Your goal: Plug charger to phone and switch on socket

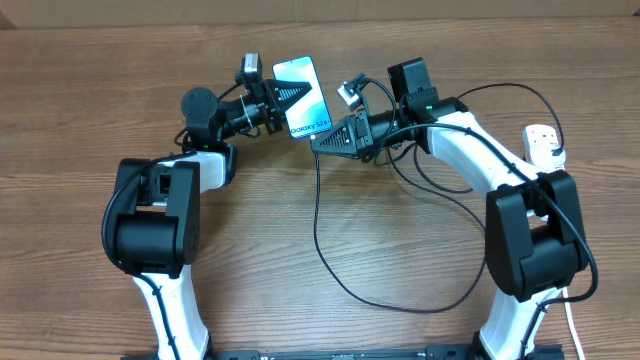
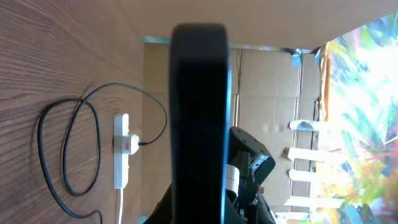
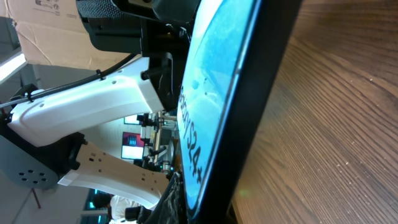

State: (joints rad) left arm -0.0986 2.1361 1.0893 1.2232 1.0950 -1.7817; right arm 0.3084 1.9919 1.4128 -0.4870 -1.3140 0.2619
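Observation:
The phone [image 1: 308, 85], with a cyan-blue screen, is held tilted above the far middle of the table. My left gripper [image 1: 285, 102] is shut on its left side. In the left wrist view the phone [image 2: 199, 112] shows edge-on as a dark bar. My right gripper [image 1: 322, 143] is shut at the phone's lower end, and the black charger cable [image 1: 318, 230] leaves its tip. The connector itself is hidden. The right wrist view shows the phone [image 3: 214, 93] very close. The white socket strip [image 1: 541, 143] lies far right, and the cable's other end reaches it.
The cable loops widely over the table's middle and right [image 1: 400, 305]. The strip [image 2: 120, 163] with a red switch and cable loops [image 2: 38, 149] shows in the left wrist view. The strip's white cord [image 1: 572, 320] runs toward the front. Cardboard boxes [image 2: 267, 81] stand behind.

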